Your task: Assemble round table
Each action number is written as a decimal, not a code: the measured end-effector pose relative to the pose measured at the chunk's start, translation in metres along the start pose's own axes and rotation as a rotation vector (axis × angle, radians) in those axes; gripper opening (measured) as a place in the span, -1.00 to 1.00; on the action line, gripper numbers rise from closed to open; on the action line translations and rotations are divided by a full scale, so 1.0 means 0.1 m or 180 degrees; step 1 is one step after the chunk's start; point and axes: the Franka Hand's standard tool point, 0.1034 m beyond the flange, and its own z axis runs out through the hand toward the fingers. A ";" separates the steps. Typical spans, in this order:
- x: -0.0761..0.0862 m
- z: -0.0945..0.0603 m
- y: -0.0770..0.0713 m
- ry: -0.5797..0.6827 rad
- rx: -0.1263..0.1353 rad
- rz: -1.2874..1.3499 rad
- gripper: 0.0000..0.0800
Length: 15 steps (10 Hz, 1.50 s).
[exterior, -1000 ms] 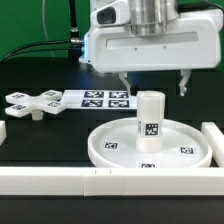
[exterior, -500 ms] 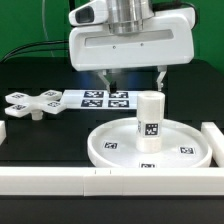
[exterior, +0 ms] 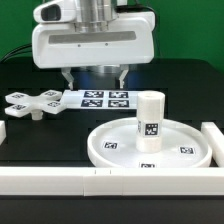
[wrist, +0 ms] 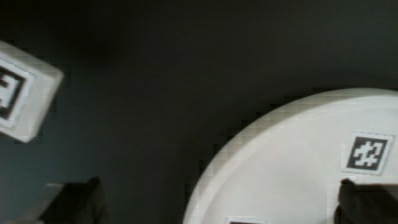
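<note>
The large rimmed round disc (exterior: pixel 150 145) lies on the black table at the exterior view's right, with the short cylindrical post (exterior: pixel 149 122) standing upright on its centre. The cross-shaped foot (exterior: pixel 30 104) lies at the exterior view's left. My gripper (exterior: pixel 95 79) hangs open and empty above the table, between the foot and the disc, in front of the marker board (exterior: pixel 106 98). In the wrist view the disc's rim (wrist: pixel 294 150) curves in, an arm end of the foot shows, and my dark fingertips (wrist: pixel 75 200) stand wide apart.
Long white border rails run along the front (exterior: pixel 60 178) and stand at the exterior view's right (exterior: pixel 212 135). A short white rail end (exterior: pixel 3 130) sits at the exterior view's left edge. Black cables lie at the back.
My gripper has moved steadily toward the exterior view's left, from above the post to above the disc's left edge. It stays open. The parts have not moved.
</note>
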 end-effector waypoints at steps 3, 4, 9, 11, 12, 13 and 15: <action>-0.02 0.00 0.05 -0.0012 -0.0017 -0.0025 0.62; -0.05 0.00 0.18 -0.0045 -0.0096 -0.0117 0.62; -0.22 0.01 0.74 -0.0030 -0.0172 -0.0445 0.62; -0.24 0.03 0.81 -0.0046 -0.0181 -0.0672 0.62; -0.28 0.07 1.01 -0.0085 -0.0195 -0.0859 0.62; -0.31 0.08 1.16 -0.0116 -0.0190 -0.0858 0.62; -0.41 0.09 1.29 -0.0241 -0.0081 -0.0790 0.62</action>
